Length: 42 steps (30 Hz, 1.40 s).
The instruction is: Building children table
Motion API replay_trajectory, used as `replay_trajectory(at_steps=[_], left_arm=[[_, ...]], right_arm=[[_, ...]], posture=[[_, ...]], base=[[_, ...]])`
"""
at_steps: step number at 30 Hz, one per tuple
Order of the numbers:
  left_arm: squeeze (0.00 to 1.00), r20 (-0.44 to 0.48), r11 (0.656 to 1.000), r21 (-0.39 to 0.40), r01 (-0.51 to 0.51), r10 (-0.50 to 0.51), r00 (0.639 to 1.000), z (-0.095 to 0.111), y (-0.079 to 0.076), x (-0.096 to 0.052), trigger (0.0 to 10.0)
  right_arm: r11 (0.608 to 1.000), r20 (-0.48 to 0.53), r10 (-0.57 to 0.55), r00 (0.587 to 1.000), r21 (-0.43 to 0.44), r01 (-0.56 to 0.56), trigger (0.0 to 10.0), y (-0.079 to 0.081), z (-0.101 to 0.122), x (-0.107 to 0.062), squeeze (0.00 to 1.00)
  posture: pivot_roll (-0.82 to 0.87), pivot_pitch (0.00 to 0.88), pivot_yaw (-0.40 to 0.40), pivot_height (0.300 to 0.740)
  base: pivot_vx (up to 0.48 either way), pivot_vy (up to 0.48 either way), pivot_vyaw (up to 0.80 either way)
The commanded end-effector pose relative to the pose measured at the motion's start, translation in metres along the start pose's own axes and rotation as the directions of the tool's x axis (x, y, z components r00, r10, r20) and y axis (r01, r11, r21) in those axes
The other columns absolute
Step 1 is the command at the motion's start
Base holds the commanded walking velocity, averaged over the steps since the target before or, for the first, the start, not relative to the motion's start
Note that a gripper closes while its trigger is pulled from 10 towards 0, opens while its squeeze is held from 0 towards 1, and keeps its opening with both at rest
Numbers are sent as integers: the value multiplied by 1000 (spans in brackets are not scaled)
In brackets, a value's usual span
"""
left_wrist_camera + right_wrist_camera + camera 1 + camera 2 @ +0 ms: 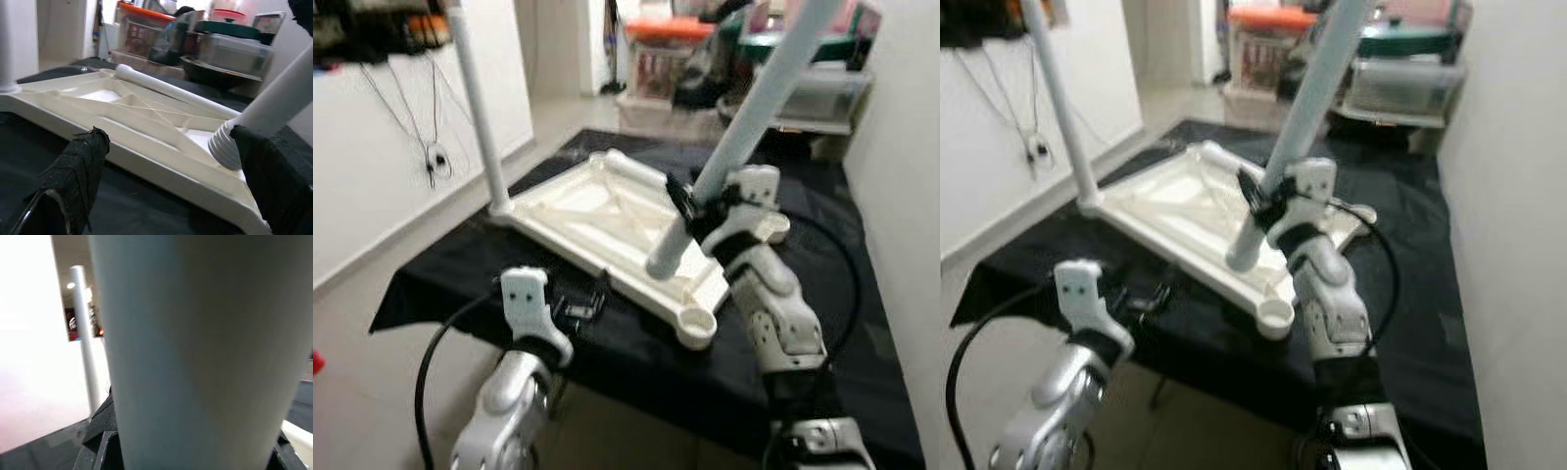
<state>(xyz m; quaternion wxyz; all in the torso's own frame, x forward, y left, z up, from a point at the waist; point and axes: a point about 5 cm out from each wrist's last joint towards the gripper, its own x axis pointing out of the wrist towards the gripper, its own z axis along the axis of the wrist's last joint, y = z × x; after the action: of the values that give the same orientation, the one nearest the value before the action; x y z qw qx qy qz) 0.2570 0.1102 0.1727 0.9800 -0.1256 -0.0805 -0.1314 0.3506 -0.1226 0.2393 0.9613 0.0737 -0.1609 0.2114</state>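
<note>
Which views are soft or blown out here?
Both eye views: slightly soft overall, background clutter blurred. Left wrist view: tabletop fairly sharp, near fingers blurred. Right wrist view: held leg far too close, out of focus; left side overexposed.

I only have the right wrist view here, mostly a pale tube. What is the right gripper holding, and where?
Observer: The right gripper grips a white table leg, tilted above the upside-down tabletop.
Operator: Any leg fitted already?
Observer: One leg stands upright in the far-left corner; another leg lies on the tabletop.
Operator: And the left arm?
Observer: The left gripper is open, raised in front of the tabletop's near edge.
</note>
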Motion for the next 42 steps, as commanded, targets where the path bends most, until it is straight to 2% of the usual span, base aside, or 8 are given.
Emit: replay_trajectory(at_steps=[1,15,27,34,38,39,41,42], left_arm=[[0,-19,1000,12,1,-1,1000,-2,-2,-3,10000],[0,-79,1000,22,15,-13,997,-7,-13,-21,10000],[0,-146,999,40,18,-12,989,-1,-15,-47,10000],[0,-158,998,57,27,-17,987,8,-16,-55,10000],[0,-161,998,54,24,-15,987,9,-17,-56,10000],[0,-164,999,46,26,-18,986,11,-20,-58,10000],[0,-164,999,46,26,-18,986,11,-20,-58,10000],[0,-164,999,41,26,-19,986,12,-23,-59,10000]], right_arm=[[1000,2,7,1000,-17,-7,10000,-3,3,5,0],[997,-74,35,997,-63,-40,10000,-22,1,24,0],[996,-77,60,995,-66,-65,10000,-48,19,35,0],[963,-112,269,956,44,-266,10000,-46,27,42,0],[954,-115,300,947,65,-294,10000,-45,27,42,0],[908,-118,416,902,110,-404,10000,-41,29,41,0],[908,-118,416,902,110,-404,10000,-41,29,41,0],[873,-112,482,869,139,-467,10000,-39,32,39,0]], posture=[[108,0,-78,740],[136,0,-75,740],[165,27,-41,740],[177,129,-32,740],[177,129,-32,740],[173,158,-31,740],[173,158,-31,740],[173,168,-38,740]], base=[[0,0,0],[0,0,-413],[0,0,-446],[0,0,0],[0,0,0],[0,0,0],[0,0,0],[0,0,0]])
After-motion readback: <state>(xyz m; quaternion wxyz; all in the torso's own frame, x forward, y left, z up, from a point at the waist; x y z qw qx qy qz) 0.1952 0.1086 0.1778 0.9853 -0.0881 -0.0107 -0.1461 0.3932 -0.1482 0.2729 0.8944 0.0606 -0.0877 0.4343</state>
